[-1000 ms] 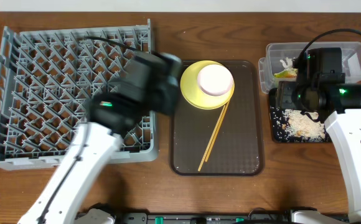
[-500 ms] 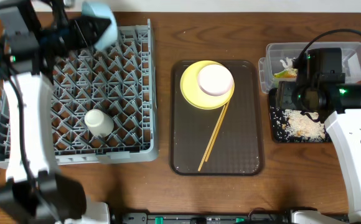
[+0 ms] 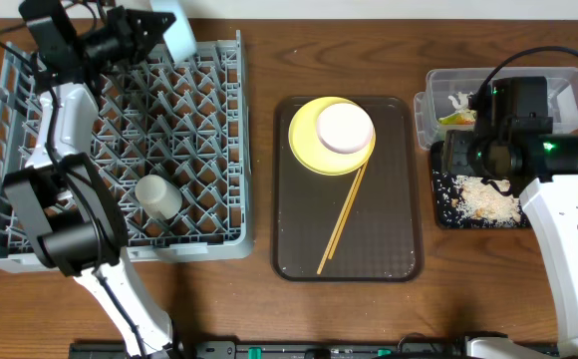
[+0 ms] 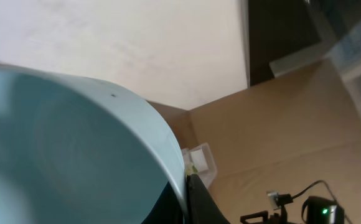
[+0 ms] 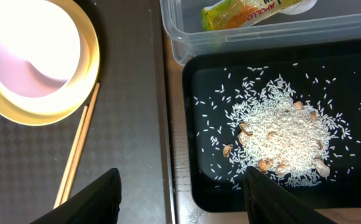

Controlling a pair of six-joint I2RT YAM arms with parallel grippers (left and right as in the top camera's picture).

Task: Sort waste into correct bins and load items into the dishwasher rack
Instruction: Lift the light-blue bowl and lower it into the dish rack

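Left hand (image 3: 147, 32) is pinching the blue bowl (image 3: 176, 32) by the rim over the far edge of the rack (image 3: 209, 120); released here, it is risking falling behind onto the table (image 3: 259, 40).

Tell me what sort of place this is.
Probably a robot test bench staged as a dish-clearing station: a wooden table bearing a grey dishwasher rack, a brown serving tray with a yellow plate and chopsticks, and a black bin of rice scraps.

green-and-yellow snack wrapper (image 5: 249, 14) — red upside-down lettering, apparently "APOLLO", remaining print too small to read
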